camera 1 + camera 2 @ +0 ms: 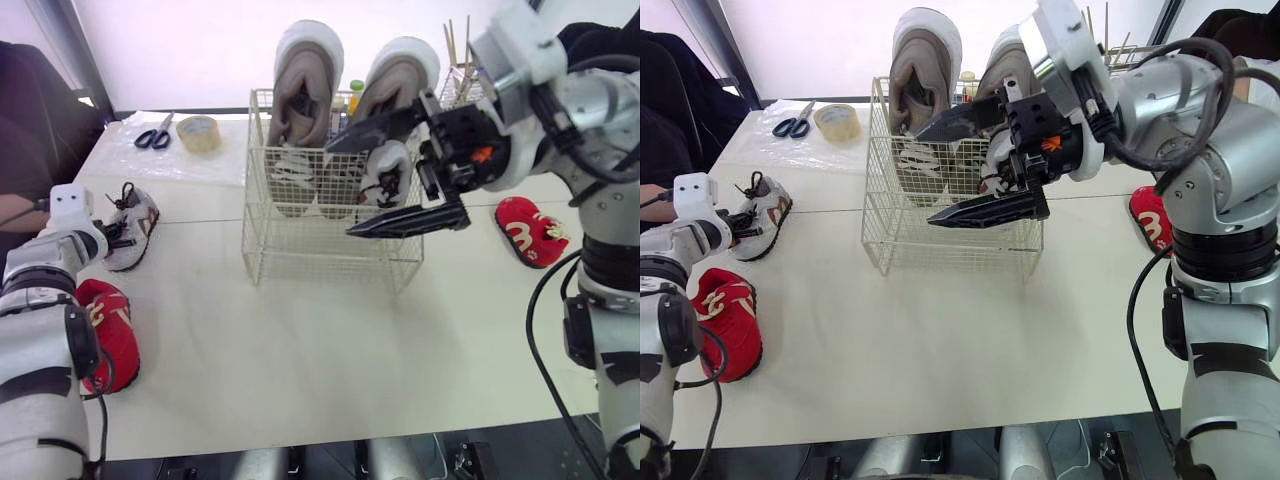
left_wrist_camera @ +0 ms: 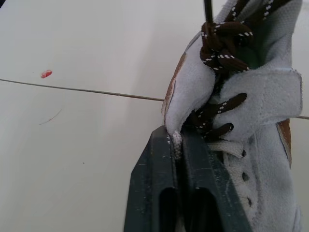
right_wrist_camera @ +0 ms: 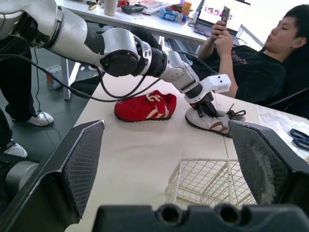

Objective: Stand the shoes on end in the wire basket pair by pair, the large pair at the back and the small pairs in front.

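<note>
The wire basket (image 1: 330, 262) stands mid-table with the large grey pair (image 1: 305, 85) upright at its back. One small white shoe (image 1: 386, 172) stands in its front right part. My right gripper (image 1: 340, 190) hovers open over the basket's front right, holding nothing. At the table's left lies the matching small white shoe (image 1: 136, 222) with brown laces. My left gripper (image 2: 177, 145) is shut on that shoe's lacing edge. One red shoe (image 1: 108, 325) lies near the front left, another red shoe (image 1: 530, 230) to the right of the basket.
Scissors (image 1: 153, 135) and a roll of tape (image 1: 198, 132) lie at the back left on plastic film. A cup of sticks (image 1: 460, 60) stands behind the basket. A seated person (image 3: 251, 63) is beyond the table's left end.
</note>
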